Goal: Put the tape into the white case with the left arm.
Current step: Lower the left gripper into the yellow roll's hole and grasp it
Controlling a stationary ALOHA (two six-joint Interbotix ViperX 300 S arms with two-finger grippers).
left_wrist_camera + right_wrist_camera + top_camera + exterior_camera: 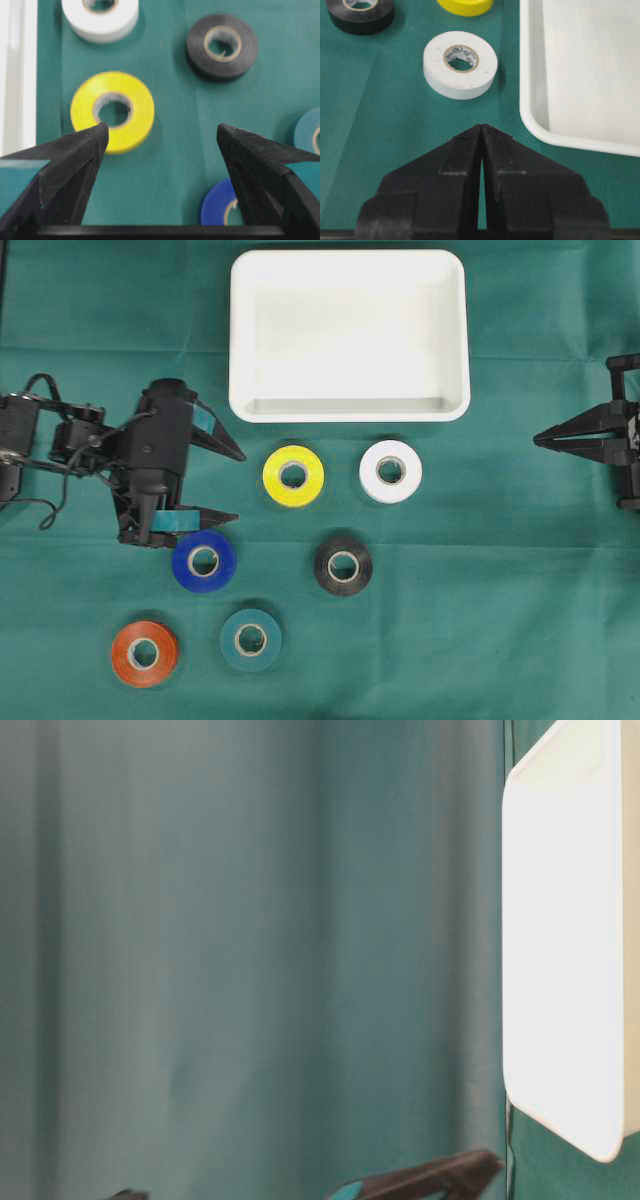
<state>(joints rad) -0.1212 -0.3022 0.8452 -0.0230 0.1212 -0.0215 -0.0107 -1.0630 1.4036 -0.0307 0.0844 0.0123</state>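
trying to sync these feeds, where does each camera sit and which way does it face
Overhead: straight down on the green cloth, the white case and six rolls; left gripper open, right gripper at the edge.
Table-level: low and seemingly turned sideways, mostly cloth, case rim, one finger tip.
Left wrist: looks out between its open jaws at the yellow tape and black tape.
Right wrist: looks past shut jaws at the white tape and case corner.
Shared: both wrist views show the white, yellow and black rolls.

My left fingers (70,165) look like rough, grainy matt black plastic. The white case (348,410) is smooth, glossy plastic; the yellow tape (113,110) shines; the green cloth (480,590) is matt.
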